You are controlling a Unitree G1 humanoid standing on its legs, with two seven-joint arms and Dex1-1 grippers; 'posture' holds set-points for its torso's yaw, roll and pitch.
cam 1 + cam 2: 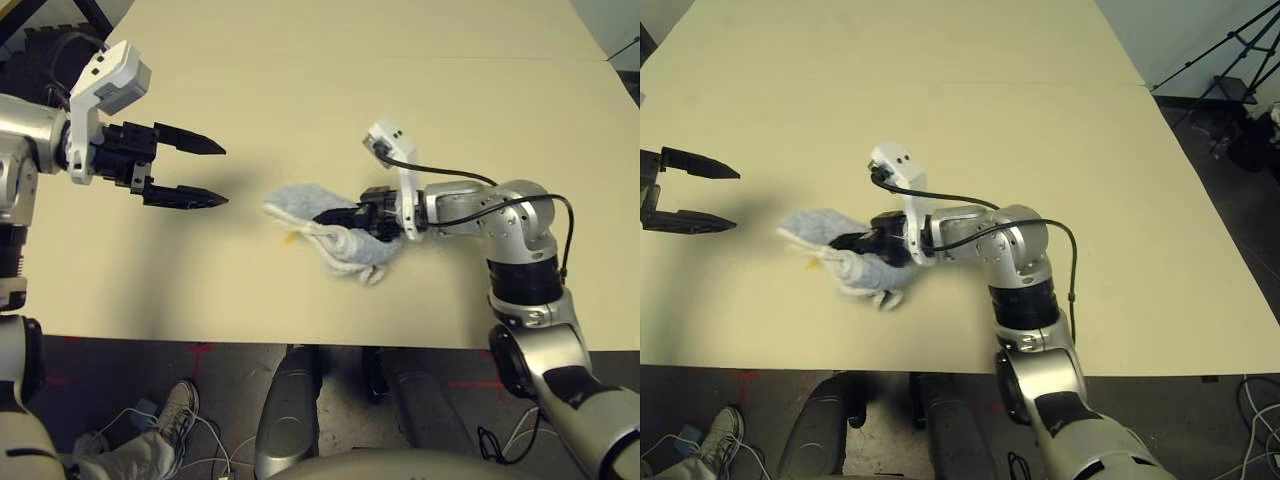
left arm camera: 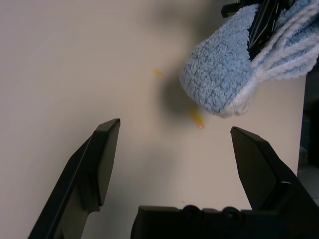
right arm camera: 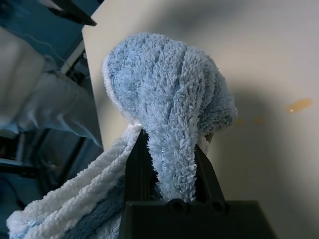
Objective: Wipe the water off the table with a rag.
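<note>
The grey-blue rag (image 1: 300, 200) is held bunched just above the middle of the beige table (image 1: 420, 100), close to the front edge. My right gripper (image 1: 328, 215) is shut on a fold of the rag (image 3: 169, 99), its fingers pointing left. A small orange-yellow smear of water (image 1: 291, 238) sits just at the rag's left front corner. In the left wrist view two such droplets (image 2: 197, 118) (image 2: 158, 73) lie on the bare tabletop beside the rag (image 2: 224, 74). My left gripper (image 1: 218, 172) hovers open to the left of the rag, holding nothing.
The table's front edge (image 1: 300, 345) runs close below the rag. A thin seam (image 1: 400, 57) crosses the far part of the tabletop. A person's shoe (image 1: 178, 408) and cables lie on the floor below. A tripod (image 1: 1230, 60) stands at the far right.
</note>
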